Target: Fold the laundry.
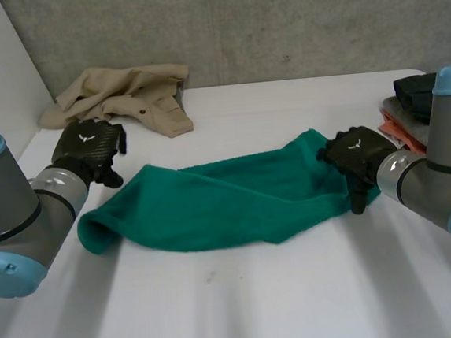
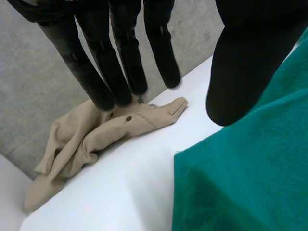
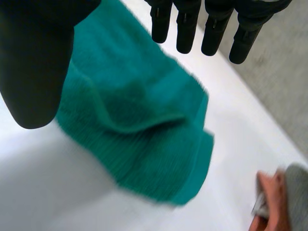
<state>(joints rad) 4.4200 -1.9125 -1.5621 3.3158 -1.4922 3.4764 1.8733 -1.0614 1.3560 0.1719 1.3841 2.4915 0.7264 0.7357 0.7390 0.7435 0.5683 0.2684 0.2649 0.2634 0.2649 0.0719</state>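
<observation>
A green towel [image 1: 212, 202] lies loosely doubled over across the middle of the white table [image 1: 261, 300], its left end rolled into a fold. My left hand [image 1: 89, 149] hovers just beyond that left end. Its fingers [image 2: 96, 72] are straight and the thumb stands apart, with nothing between them; the towel [image 2: 240, 173] lies under the thumb. My right hand [image 1: 359, 157] is over the towel's right end. In the right wrist view its fingers [image 3: 185, 29] are straight and apart from the thumb, above the towel's [image 3: 139, 125] rumpled corner without gripping it.
A crumpled beige garment [image 1: 124, 95] lies at the back left, past my left fingertips [image 2: 91, 139]. A stack of folded clothes, orange and dark [image 1: 406, 110], sits at the table's right edge [image 3: 274, 197]. A grey wall stands behind the table.
</observation>
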